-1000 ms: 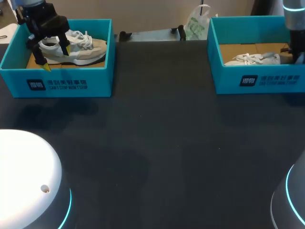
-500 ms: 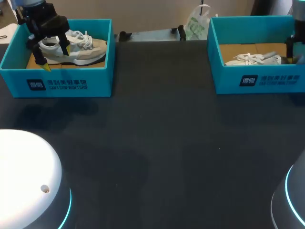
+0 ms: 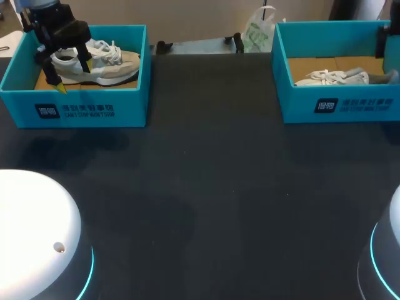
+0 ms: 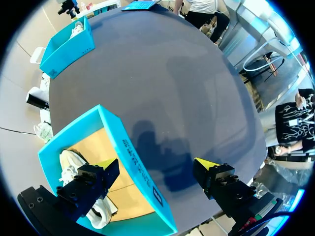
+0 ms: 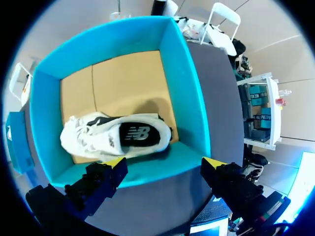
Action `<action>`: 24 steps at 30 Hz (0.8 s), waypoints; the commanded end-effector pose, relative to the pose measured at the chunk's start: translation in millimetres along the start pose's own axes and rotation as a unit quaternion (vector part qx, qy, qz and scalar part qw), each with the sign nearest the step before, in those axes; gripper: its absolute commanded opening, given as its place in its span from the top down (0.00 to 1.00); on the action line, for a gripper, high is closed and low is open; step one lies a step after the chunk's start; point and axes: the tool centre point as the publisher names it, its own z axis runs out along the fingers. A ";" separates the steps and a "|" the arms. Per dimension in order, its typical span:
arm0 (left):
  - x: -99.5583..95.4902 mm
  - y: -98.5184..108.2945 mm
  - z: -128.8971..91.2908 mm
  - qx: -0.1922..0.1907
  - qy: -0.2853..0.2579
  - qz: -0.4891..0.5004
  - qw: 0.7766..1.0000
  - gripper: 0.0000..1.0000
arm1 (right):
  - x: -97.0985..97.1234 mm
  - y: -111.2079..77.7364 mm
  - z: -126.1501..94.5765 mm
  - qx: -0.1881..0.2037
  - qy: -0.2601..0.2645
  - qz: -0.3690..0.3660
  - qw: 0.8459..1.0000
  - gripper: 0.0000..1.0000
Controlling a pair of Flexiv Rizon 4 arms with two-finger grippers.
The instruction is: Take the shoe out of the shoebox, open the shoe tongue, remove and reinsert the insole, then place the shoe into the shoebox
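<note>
Left pincer (image 4: 156, 165) and right pincer (image 5: 165, 162) spread (left straddles its box (image 4: 134, 158) wall); we are lifting right away from the shoe (image 5: 118, 135) after letting go.

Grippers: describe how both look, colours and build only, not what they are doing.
The left gripper and right gripper match: two blocky black fingers with visible screw holes, each ending in a bright yellow wedge tip, on a black body. In the head view, the left arm shows a white rounded housing edged by a glowing cyan ring; the right arm has the same ring.
</note>
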 end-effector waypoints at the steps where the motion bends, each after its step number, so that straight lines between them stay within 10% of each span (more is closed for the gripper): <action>1: 0.3 0.5 0.2 -0.001 0.000 0.000 1.000 0.00 | -0.6 -17.0 -29.4 -0.007 0.010 0.008 1.000 0.00; 24: 0.3 0.5 0.2 -0.001 0.000 0.000 1.000 0.00 | 40.8 -118.7 -74.9 0.024 0.052 0.063 0.996 0.00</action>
